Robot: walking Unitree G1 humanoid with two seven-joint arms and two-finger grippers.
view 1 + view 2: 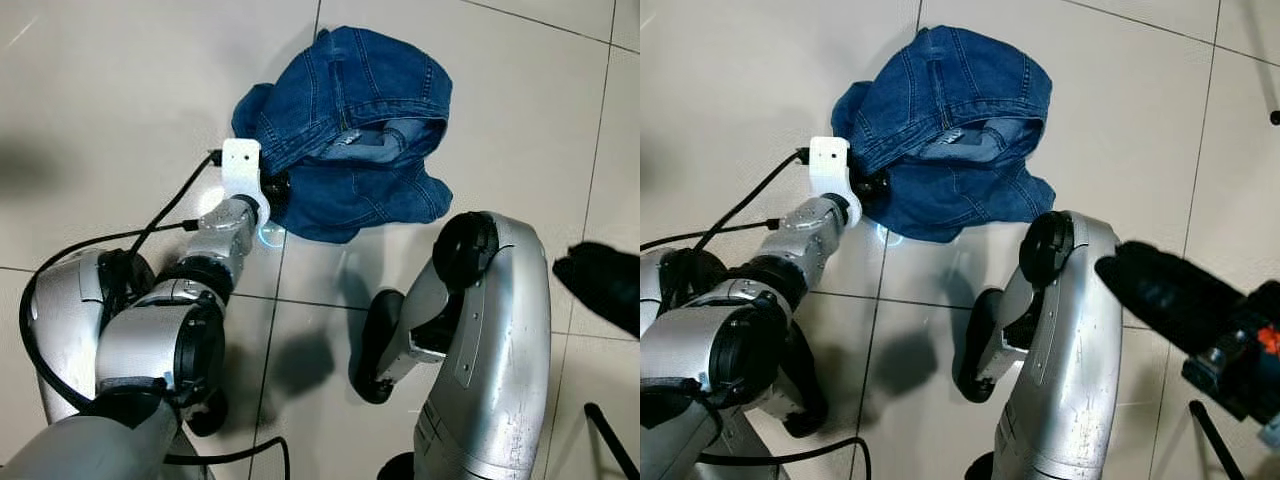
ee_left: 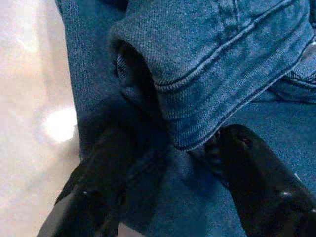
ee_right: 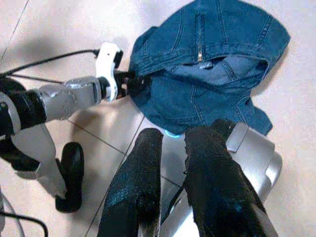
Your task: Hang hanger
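Honestly, no hanger can be made out in these pictures; what lies before the robot is a crumpled pair of jeans on the tiled floor.

Left eye view: the jeans sit in a loose blue heap on the floor. The left gripper reaches into the heap's near edge, its tips buried in cloth. The right arm hangs folded and idle.

Right eye view: same scene; the left wrist's white camera block stands just beside the denim, and black cables trail back along the arm.

Left wrist view: the two black fingers are spread apart, one on each side of a thick stitched hem, touching the cloth but not clamped on it.

Right wrist view: the right gripper has its fingers close together with a narrow gap, holding nothing, and looks down on the jeans and the left arm.

Risk, grip: I judge that closing here may catch only one fold, so the heap would slide out or unroll when lifted.

Risk, hidden hanger: if a hanger lies under the denim, it cannot be seen, and the fingers could pinch cloth alone.

Risk, cable: the loose cables could snag if the arm pulls back sharply.
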